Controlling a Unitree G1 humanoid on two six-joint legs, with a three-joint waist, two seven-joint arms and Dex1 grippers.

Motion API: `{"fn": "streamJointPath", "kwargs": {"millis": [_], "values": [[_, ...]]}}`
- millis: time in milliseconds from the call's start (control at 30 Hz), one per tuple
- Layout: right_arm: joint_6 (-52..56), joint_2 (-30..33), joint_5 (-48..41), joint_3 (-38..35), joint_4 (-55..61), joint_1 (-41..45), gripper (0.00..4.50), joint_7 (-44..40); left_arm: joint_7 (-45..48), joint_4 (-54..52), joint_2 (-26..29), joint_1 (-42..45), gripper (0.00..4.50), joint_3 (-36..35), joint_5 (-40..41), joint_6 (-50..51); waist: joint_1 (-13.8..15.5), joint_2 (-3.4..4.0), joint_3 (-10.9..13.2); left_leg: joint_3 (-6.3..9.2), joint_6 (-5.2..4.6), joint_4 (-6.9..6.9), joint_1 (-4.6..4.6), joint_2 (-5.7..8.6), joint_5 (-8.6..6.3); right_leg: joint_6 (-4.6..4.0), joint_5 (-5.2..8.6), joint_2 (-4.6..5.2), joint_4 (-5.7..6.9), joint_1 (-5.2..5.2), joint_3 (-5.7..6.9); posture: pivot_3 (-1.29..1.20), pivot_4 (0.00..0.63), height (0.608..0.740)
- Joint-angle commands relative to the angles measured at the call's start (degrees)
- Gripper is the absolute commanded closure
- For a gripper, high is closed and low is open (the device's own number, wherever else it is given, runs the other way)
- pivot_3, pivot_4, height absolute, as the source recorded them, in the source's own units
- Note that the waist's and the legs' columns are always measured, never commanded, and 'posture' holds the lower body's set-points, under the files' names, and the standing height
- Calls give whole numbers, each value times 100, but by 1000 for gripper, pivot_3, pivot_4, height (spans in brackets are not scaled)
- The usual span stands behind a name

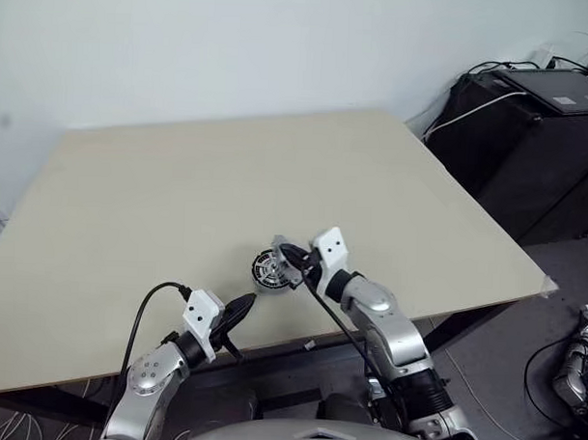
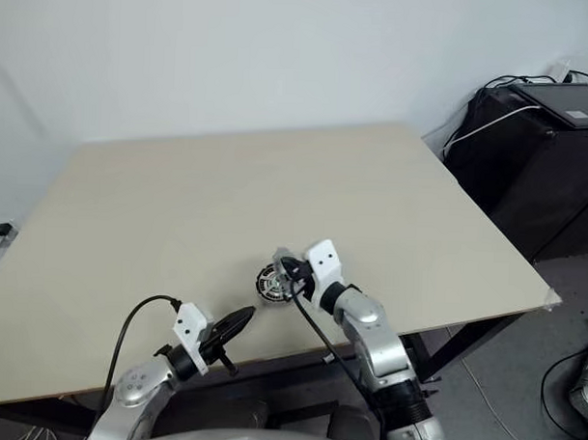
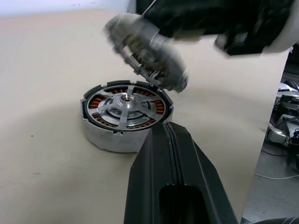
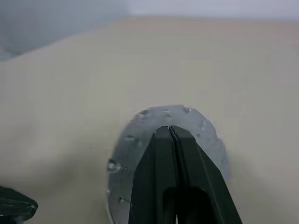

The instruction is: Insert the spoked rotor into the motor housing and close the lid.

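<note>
- Right gripper (image 4: pixel 169 128), two black fingers on a silver arm: fingers pressed together on the edge of the pale silvery-grey round lid (image 4: pixel 140 140); the plain grey face of the disc, with small bumps along its rim, spreads out behind the fingertips.
- In the left wrist view the same lid (image 3: pixel 145 49) hangs tilted in the air, one edge dipping toward the housing beneath, the other end in the dark fingers. Its motion-smeared underside shows some darker detail; I cannot make out more.
- Just under the lid: the small round motor housing (image 3: pixel 122 114), pale grey outer wall, ring of copper-orange windings inside. It sits flat on the table.
- Shiny silver spoked rotor (image 3: pixel 125 102), thin radial spokes and a centre hub, lies seated inside the housing, windings visible between the spokes.
- The lid's low edge comes right next to the housing's far rim; whether they touch I cannot tell.
- Left gripper (image 3: pixel 167 129), black fingers: closed together with nothing between them, pointing at the housing from just beside it, apart from it.
- From the head camera: housing (image 1: pixel 270 271) near the table's front edge, right gripper (image 1: pixel 291 261) at its right side, left gripper (image 1: pixel 245 306) lower left of it, near the edge.
- Pale beige wooden table (image 1: pixel 228 179), bare elsewhere.
- Black cabinets with cables (image 1: pixel 529 141) stand off the table's far right corner against a white wall.
</note>
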State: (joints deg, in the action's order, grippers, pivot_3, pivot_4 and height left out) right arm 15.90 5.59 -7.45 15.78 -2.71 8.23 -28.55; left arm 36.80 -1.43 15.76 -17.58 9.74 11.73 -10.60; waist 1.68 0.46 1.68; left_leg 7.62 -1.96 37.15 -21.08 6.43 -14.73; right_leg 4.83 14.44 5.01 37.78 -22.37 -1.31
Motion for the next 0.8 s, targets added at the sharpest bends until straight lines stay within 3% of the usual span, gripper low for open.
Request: {"fn": "streamJointPath", "kwargs": {"millis": [33,800], "values": [[-183,-134,61,42,-151,266,4468,15,21,-191,23,77,4500,-27,32,-31,-4,1,1,0,0,0,0,0,0,0,0,0,0,-1,-1,0,0,740],[-456,-658,593,372,-1807,959,4468,90,-40,-304,-4,-24,4500,29,23,-2,-85,4,0,1,3,-10,8,-6,1,-30,-13,-18,3,-5,-11,0,0,740]]}}
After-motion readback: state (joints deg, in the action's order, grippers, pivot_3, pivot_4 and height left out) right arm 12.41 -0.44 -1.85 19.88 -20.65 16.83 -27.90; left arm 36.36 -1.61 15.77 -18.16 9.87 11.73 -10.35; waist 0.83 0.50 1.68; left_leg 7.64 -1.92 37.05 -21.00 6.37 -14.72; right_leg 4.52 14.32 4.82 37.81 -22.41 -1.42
